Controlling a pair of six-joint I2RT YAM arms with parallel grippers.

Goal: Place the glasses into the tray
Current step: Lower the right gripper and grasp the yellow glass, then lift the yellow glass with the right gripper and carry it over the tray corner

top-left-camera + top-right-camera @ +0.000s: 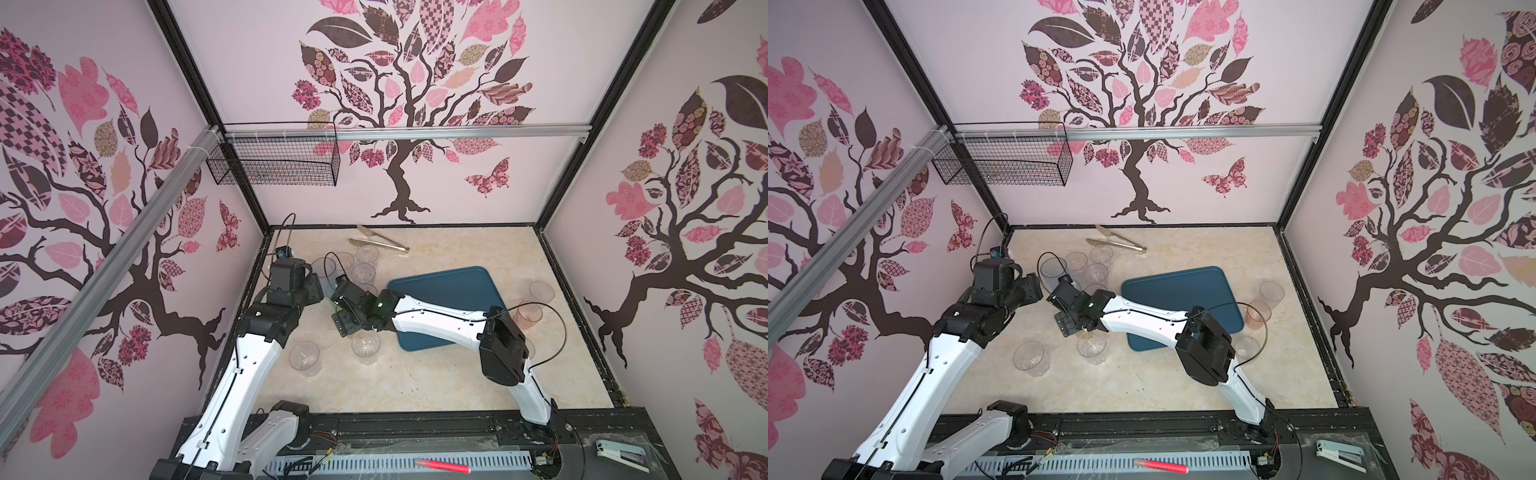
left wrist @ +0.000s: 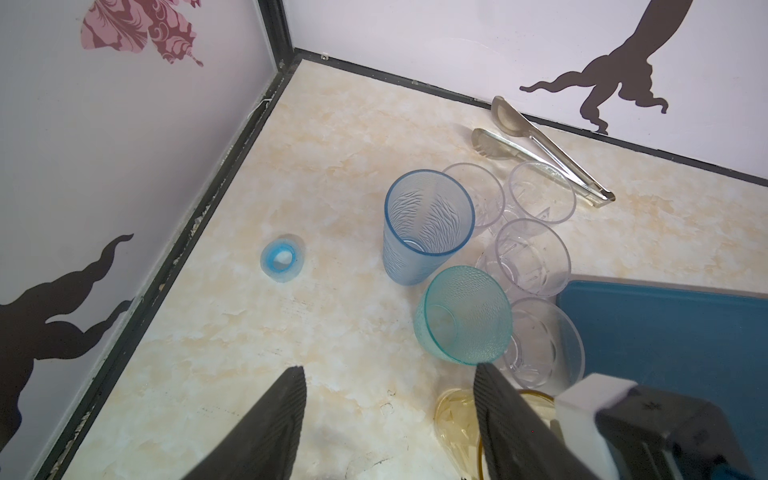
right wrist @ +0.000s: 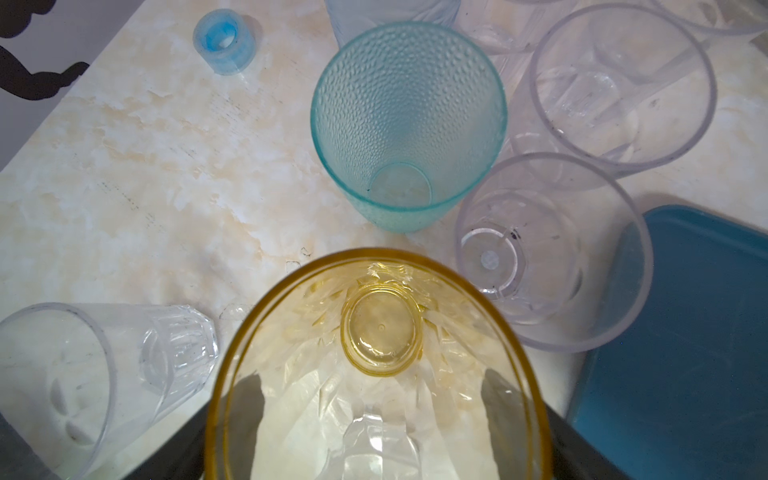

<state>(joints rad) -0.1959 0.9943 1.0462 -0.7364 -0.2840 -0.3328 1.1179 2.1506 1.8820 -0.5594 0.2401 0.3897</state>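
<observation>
1. The right gripper point(image 3: 374, 376) has its jaws spread wide, one on each side of the amber glass point(image 3: 382, 328). I cannot tell if they are squeezing it yet.
2. The left gripper point(image 2: 390, 370) has its jaws open and holds nothing. It hangs over bare table near the left edge.
3. The tray point(image 1: 449, 286) lies a bit right of the table's middle, turned at a slant. I see no glass in it, but the right arm hides one corner.
4. Most glasses stand bunched toward the far left corner. A pink glass point(image 1: 528, 316) stands near the right edge.
5. What could go wrong: the teal glass point(image 3: 409, 124) and a clear glass point(image 3: 552, 257) stand just beside the amber one. A sideways swing could knock them over.
6. The amber glass has a faceted wall, but I think a weak squeeze could let it slip.
7. If it is carried too low, its bottom could hit the tray's rim and tip.
8. The two grippers are near each other and could bump.
9. Open room: the tray is wide and bare, and so is the table by the near edge. Lifting straight up first looks safest.
</observation>
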